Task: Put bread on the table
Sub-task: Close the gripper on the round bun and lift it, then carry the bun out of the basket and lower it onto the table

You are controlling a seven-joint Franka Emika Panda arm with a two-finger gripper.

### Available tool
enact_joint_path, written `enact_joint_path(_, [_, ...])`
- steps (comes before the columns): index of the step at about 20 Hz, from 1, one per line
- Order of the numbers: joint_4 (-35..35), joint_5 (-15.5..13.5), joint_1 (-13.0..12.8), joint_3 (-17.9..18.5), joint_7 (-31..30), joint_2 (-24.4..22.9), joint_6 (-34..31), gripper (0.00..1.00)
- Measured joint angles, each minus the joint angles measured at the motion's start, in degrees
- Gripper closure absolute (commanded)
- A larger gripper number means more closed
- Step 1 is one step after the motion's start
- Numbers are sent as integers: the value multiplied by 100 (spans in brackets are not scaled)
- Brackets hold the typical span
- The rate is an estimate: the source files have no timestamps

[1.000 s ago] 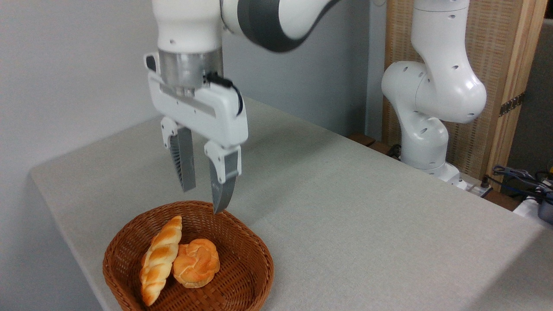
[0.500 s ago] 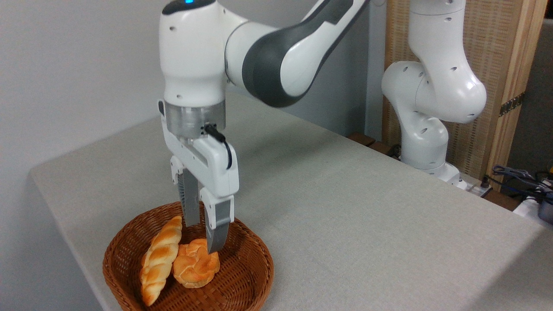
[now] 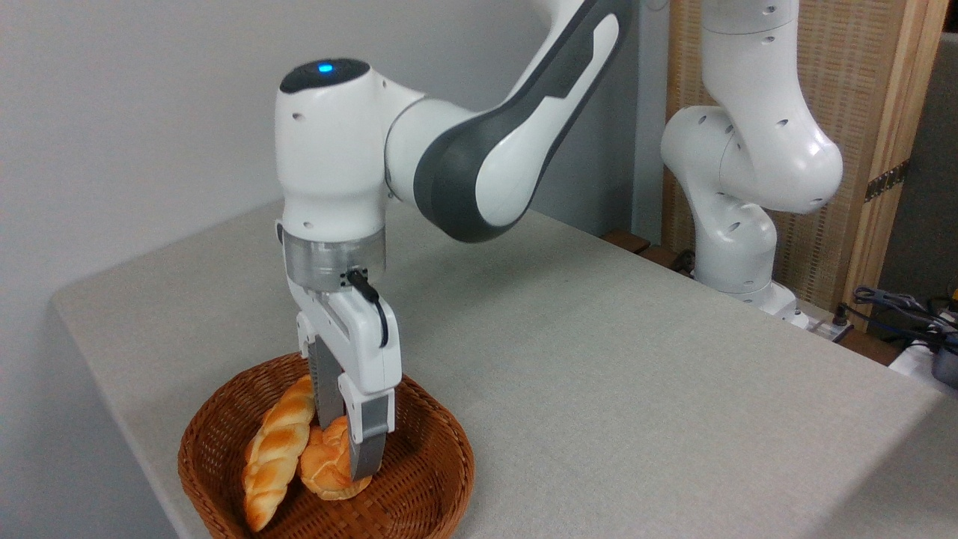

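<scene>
The bread [image 3: 320,470], a small round golden-orange knotted bun, lies in the brown wicker basket [image 3: 451,443] at the front left of the table [image 3: 599,359]. My gripper [image 3: 346,449] points straight down into the basket and stands open. One finger is behind the bun and the other finger [image 3: 368,442] is in front of it, hiding the bun's right half. The bun still rests on the basket floor. Whether the pads touch it I cannot tell.
A longer braided twist loaf [image 3: 275,457] lies against the bun's left side in the basket. The arm's white base [image 3: 737,247] stands at the table's far right edge, with cables [image 3: 905,307] beyond it. A grey wall runs behind.
The gripper has come down from above the basket's far rim into the basket, turning as it came. Its fingers now straddle the bun. Neither piece of bread has moved.
</scene>
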Motion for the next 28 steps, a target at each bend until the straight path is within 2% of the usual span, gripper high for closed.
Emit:
enact_joint_path(1, [-22, 0, -5, 0, 2, 38, 54, 1])
enact_joint_path(2, [-29, 0, -12, -2, 3, 74, 79, 14])
enact_joint_path(4, [-29, 0, -35, -5, 4, 109, 93, 54])
enact_joint_path(5, [-29, 0, -43, -6, 4, 117, 93, 64])
enact_joint_path(6, [-29, 0, -49, -6, 5, 121, 93, 66])
enact_joint_path(21, [-9, -1, -55, -1, 31, 73, 57, 63])
enact_joint_path(23, [63, -15, -52, 12, 31, -38, -263, 62])
enact_joint_path(28, [445, -356, -47, 22, 31, -648, -1707, 60])
